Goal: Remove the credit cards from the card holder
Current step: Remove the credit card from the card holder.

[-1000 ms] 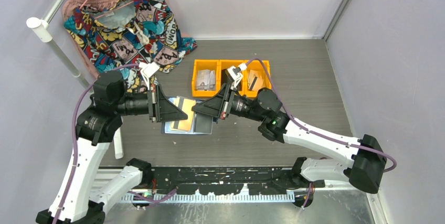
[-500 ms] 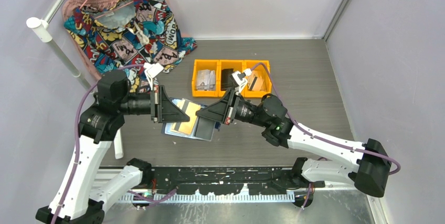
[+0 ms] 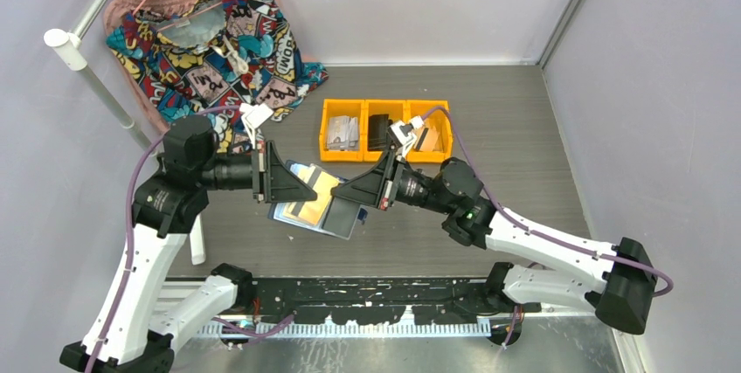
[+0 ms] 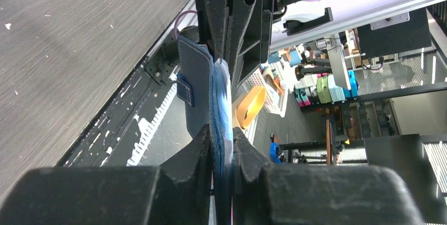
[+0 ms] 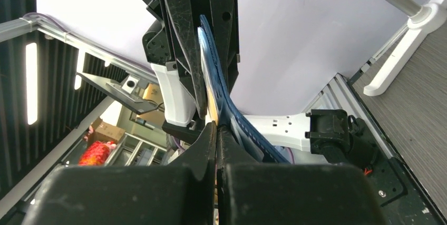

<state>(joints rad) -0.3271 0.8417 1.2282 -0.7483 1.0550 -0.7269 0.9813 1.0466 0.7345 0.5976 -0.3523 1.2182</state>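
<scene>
Extraction seems under way: left fingers (image 4: 184,156) clamp the card holder (image 4: 195,88) between them, right fingers (image 5: 203,146) pinch shut on what looks like a credit card (image 5: 211,110); next, pull steadily apart.

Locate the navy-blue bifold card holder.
In the top view, the navy-blue bifold card holder is centre-left, held by the left gripper and right gripper, just nearer than the yellow plastic bins.

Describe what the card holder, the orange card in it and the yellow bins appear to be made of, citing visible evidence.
The card holder: navy leather or imitation leather, matte, stitched along its edge and snap tab. The orange card: probably plastic, smooth, thin and flat. The yellow bins: likely moulded plastic, uniform colour, slight sheen.
</scene>
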